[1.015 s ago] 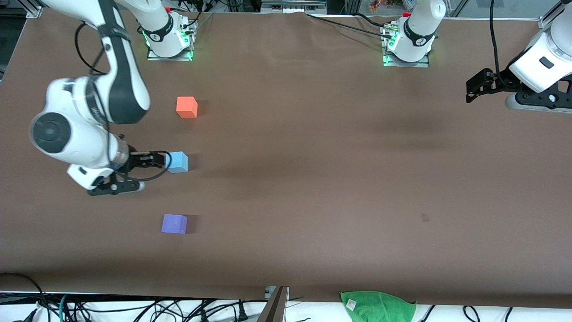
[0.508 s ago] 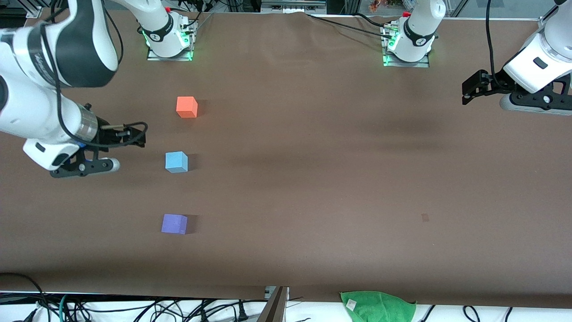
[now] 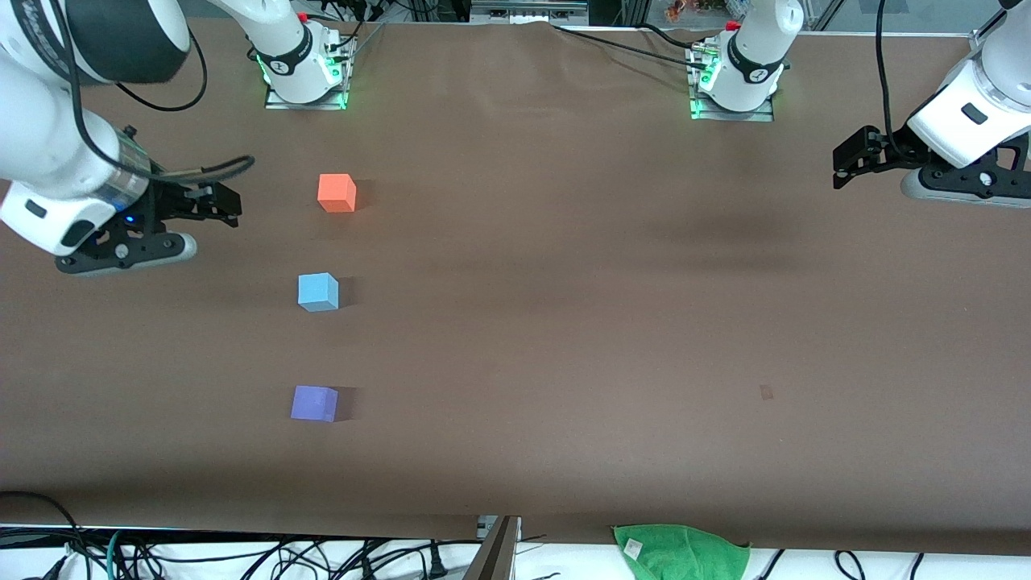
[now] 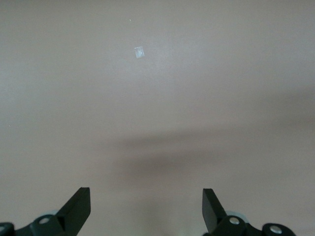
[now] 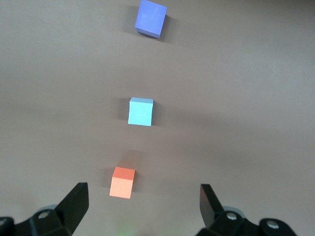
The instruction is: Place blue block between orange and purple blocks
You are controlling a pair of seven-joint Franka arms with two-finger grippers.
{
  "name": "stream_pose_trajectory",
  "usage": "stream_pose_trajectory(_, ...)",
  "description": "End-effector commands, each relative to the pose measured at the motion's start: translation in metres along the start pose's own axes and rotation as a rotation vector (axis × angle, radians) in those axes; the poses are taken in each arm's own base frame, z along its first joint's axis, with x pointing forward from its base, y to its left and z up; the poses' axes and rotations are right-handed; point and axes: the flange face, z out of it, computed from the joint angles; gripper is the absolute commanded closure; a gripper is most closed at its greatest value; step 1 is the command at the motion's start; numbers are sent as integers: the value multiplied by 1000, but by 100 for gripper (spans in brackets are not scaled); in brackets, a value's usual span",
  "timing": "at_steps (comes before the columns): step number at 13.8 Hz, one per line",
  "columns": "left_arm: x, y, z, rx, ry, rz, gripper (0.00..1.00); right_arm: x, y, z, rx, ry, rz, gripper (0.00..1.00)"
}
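Between the orange block (image 3: pixel 337 193) and the purple block (image 3: pixel 314 403), on the brown table (image 3: pixel 564 322), sits the blue block (image 3: pixel 318 292), free of any grip and roughly in line with the other two. I read that as the placement done: orange lies farther from the front camera, purple nearer, blue in the gap with bare table on both sides, touching neither. My right wrist view agrees, with the blue block (image 5: pixel 141 111) in the middle of the row, the orange block (image 5: pixel 122 182) closest to my pincer and the purple block (image 5: pixel 151 18) the most distant from it. I judge the cubes are spaced wide enough that nothing needs nudging. The right gripper (image 3: pixel 217 201) hangs over the table toward the right arm's end, off to the side of the orange block and well apart from the blue one; its fingers are spread wide and empty, touching nothing, which fits a release and a pull-away. The left gripper (image 3: pixel 844 165) waits over the left arm's end of the table, well apart from all three cubes; in its own wrist view the left gripper (image 4: pixel 146 209) stands spread too, holding nothing, over bare table with only a small pale scrap (image 4: pixel 139 51) ahead of it. A green cloth (image 3: pixel 681 550) lies at the table edge nearest the front camera, out of the way.
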Motion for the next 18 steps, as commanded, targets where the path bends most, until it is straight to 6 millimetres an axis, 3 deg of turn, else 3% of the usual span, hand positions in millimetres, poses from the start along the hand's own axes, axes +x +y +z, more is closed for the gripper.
stream_pose_trajectory(1,4,-1,-6,12,6,19,0,-27,39,-21,2,56,50,0)
stream_pose_trajectory(3,4,-2,-6,12,6,19,0,-33,51,-24,6,64,66,0)
stream_pose_trajectory(8,4,-2,-6,12,7,19,0,-53,52,-16,29,11,81,0)
stream_pose_trajectory(18,4,-1,-6,12,7,19,0,-42,53,-11,33,7,64,0)
